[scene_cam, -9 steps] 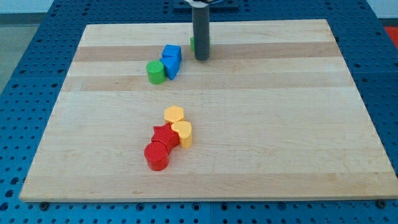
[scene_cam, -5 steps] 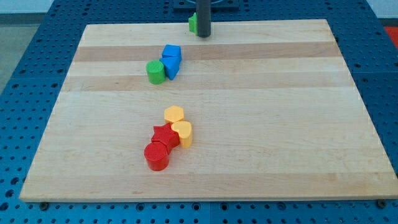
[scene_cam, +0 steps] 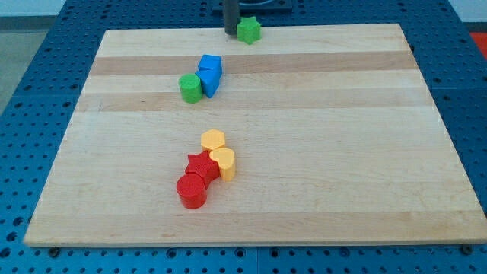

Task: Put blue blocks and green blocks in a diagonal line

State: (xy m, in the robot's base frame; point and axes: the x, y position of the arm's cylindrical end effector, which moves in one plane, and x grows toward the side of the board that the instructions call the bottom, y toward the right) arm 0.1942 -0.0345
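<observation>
A green block sits at the board's top edge. My tip is just to its left, close to or touching it. Upper left, a blue cube and a second blue block touch each other, with a green cylinder against their left side. These three form a short slanted row.
A cluster lies in the lower middle: a yellow hexagon, a yellow heart, a red star and a red cylinder. The wooden board lies on a blue perforated table.
My tip moved up the view and across to the left side of the top green block. That green block shifted up and slightly right, to the board's top edge.
</observation>
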